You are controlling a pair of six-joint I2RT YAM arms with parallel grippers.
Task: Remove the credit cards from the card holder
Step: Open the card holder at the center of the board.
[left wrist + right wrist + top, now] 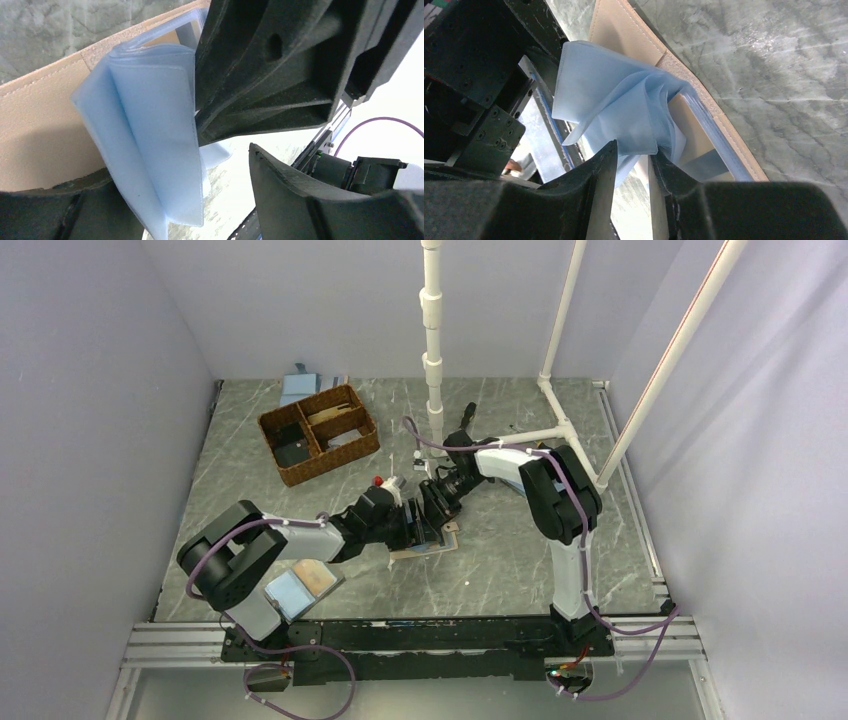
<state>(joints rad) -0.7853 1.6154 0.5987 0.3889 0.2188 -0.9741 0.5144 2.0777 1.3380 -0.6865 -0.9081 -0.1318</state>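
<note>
The light-blue bi-fold card holder with pale tan edging lies opened on the grey marbled table, between the two arms, which meet over it from either side. Its tan inner face is flat on the table, and a fan of translucent pale-blue plastic sleeves stands up from it. The right gripper has its jaws drawn close on the lower corner of those sleeves. This pinch appears to lift and spread them so the pockets can be reached. The left gripper stands with its jaws wide apart and nothing clamped. The raised sleeves hang in the gap near one finger, so it looks placed to take a fresh hold on a sleeve or a card. No card shows plainly. A grey-blue strip under the sleeves in the right wrist view may be one, but I cannot tell. Well apart at the back left sits a brown woven basket with dividers. It holds a dark item in one compartment and flat pale pieces in others, too small to name. A folder with one blue and one brown half rests beside the left arm's base.
</note>
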